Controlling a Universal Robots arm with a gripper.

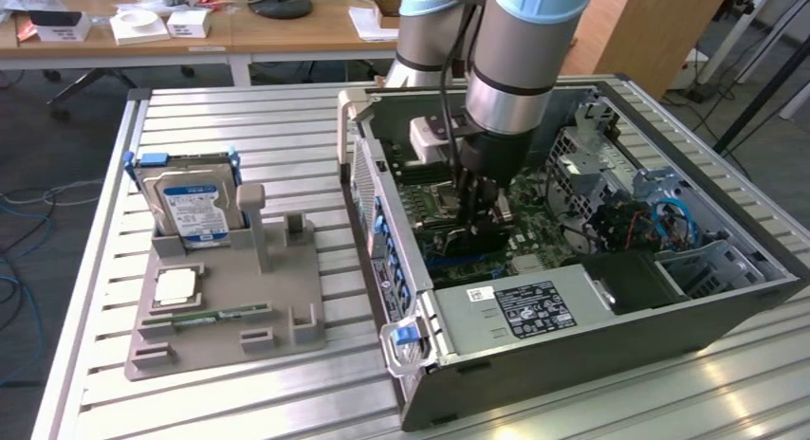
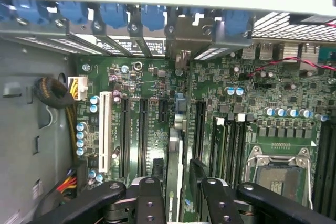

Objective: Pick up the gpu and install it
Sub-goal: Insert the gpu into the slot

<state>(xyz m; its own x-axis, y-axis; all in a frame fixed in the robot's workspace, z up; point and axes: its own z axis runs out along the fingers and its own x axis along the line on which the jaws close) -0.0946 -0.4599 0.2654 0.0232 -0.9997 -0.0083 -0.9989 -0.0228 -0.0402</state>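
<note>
Gripper [image 1: 479, 233]: reaches down inside the open computer case [image 1: 708, 312], low over the motherboard [image 1: 532, 246].
Fingers [image 2: 149, 203]: narrow, closed on the gpu [image 2: 175, 171], one black pad on each side of the thin card, as the wrist view shows.
Gpu: held edge-on between the fingers, standing upright over the motherboard's row of long dark expansion slots [image 2: 143, 135]; whether it already touches a slot I cannot tell.
White slot [image 2: 104, 132]: on the motherboard, beside the dark slots, on the side toward the bundle of coloured cables [image 2: 65, 184].
CPU socket [image 2: 278, 174]: on the motherboard, on the other side of the gpu from the white slot, metal frame around it.
Blue clips [image 2: 113, 14]: in a row along the case wall beyond the slots.
Power supply [image 1: 525, 307]: in the case, near the gripper, label facing up.
Grey holder [image 1: 228, 307]: on the desk [image 1: 291, 127], at the exterior view's left of the case.
Hard drive [image 1: 193, 205]: stands upright in the holder, blue-white label outward.
Memory stick [image 1: 209, 317]: narrow, green, stands on its long edge in the holder, nearer the camera than the hard drive.
</note>
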